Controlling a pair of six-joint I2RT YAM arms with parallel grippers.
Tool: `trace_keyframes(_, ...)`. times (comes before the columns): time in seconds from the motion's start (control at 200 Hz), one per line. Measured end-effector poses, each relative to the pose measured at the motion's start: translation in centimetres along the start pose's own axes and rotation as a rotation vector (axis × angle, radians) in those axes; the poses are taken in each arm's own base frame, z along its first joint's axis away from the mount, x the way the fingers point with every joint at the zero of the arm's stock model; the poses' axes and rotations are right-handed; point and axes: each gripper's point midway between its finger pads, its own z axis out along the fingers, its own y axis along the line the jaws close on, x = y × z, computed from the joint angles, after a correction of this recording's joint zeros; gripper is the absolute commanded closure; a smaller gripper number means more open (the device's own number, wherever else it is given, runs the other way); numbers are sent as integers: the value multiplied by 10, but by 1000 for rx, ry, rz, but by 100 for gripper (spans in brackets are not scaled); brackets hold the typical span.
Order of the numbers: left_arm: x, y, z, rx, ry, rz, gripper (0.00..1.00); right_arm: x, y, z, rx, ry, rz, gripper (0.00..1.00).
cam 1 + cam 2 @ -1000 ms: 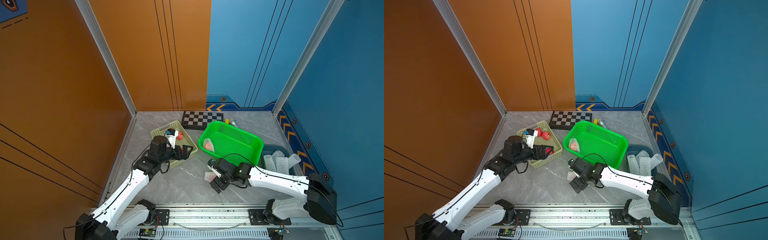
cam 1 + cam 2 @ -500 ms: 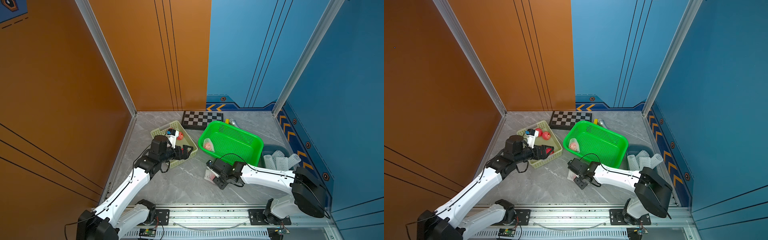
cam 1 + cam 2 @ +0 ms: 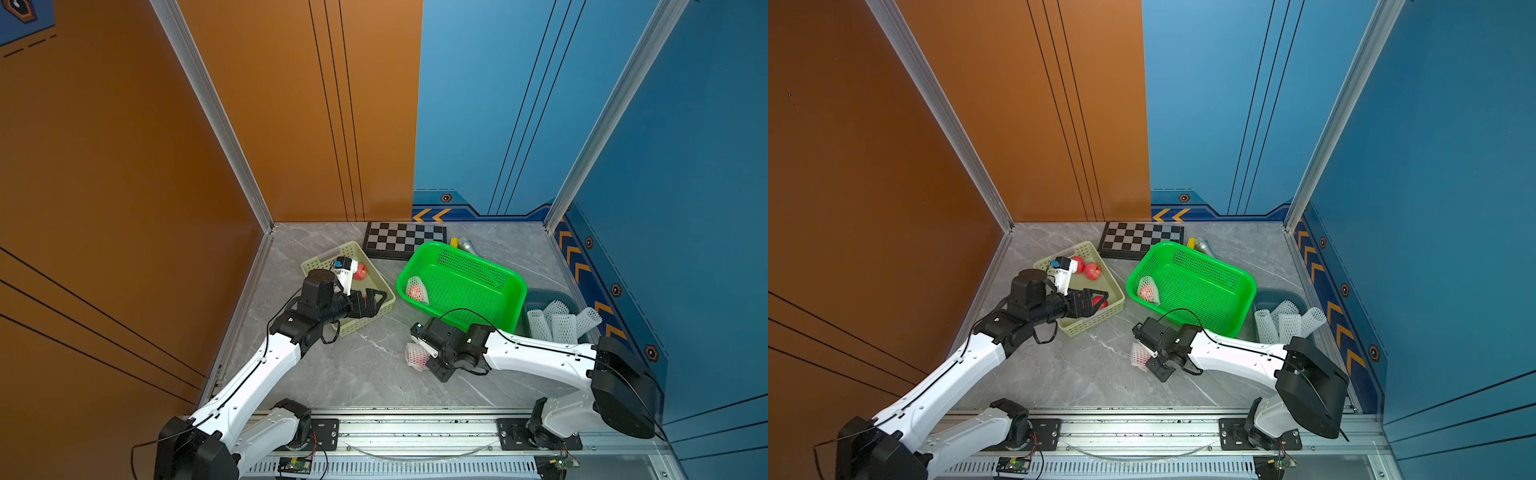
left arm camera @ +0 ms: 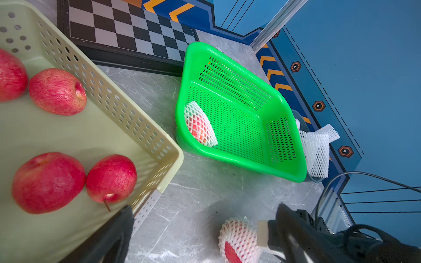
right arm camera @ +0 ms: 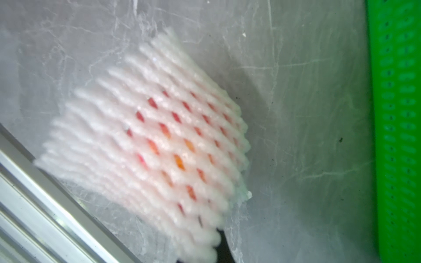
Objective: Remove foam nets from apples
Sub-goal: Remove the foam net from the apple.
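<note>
An apple in a white foam net point(image 3: 417, 354) point(image 3: 1140, 354) point(image 5: 155, 145) lies on the grey table in front of the green basket. My right gripper point(image 3: 430, 356) is shut on the end of that net, its jaws mostly hidden by the foam. A second netted apple point(image 3: 417, 289) point(image 4: 200, 125) rests in the near-left corner of the green basket point(image 3: 469, 291). My left gripper point(image 3: 376, 301) point(image 4: 205, 227) hangs open and empty over the beige basket point(image 4: 127, 109), where several bare red apples point(image 4: 57, 91) lie.
A dark bin point(image 3: 540, 293) at the right holds several empty foam nets point(image 3: 557, 324). A chessboard point(image 3: 405, 241) and a yellow-and-silver object point(image 3: 463, 244) lie by the back wall. The metal rail point(image 3: 415, 428) runs along the front edge.
My right gripper has gone from open to shut on the foam net of the apple on the table. The left arm has stayed where it was.
</note>
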Motion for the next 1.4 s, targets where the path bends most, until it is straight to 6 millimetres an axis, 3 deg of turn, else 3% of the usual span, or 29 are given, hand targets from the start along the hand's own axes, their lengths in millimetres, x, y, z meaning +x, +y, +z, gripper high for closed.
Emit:
trace_keyframes(0.12,-1,-1,0,3,-2,-1,2,0,3,-9,-9,-3,-6,100)
trace_keyframes(0.145,-1,0,0,3,-2,-2,2,1,3,-10,-11,1,-8,95)
trace_keyframes(0.18,-1,0,0,3,-3,-1,2,3,4,-11,-10,11,-12,79)
trace_keyframes(0.28,-1,-1,0,4,-3,-1,2,10,7,-14,-11,41,-14,17)
trace_keyframes(0.315,-1,-1,0,4,-4,-2,2,11,8,-15,-11,48,-18,2)
trace_keyframes(0.33,-1,-1,0,4,-4,-4,2,11,8,-15,-12,50,-21,0)
trace_keyframes(0.556,0,-1,2,13,2,-5,2,7,13,-21,-19,35,-46,0)
trace_keyframes(0.756,-1,-2,2,16,2,-8,2,-15,12,-29,-22,-20,-69,0)
trace_keyframes(1.037,-2,-1,0,15,-4,-13,2,-12,7,6,-34,9,-42,0)
trace_keyframes(1.222,-2,-1,0,15,-4,-13,2,-3,10,17,-48,15,-30,17)
trace_keyframes(1.402,-3,-2,0,17,-7,-12,2,6,14,23,-57,25,-22,42)
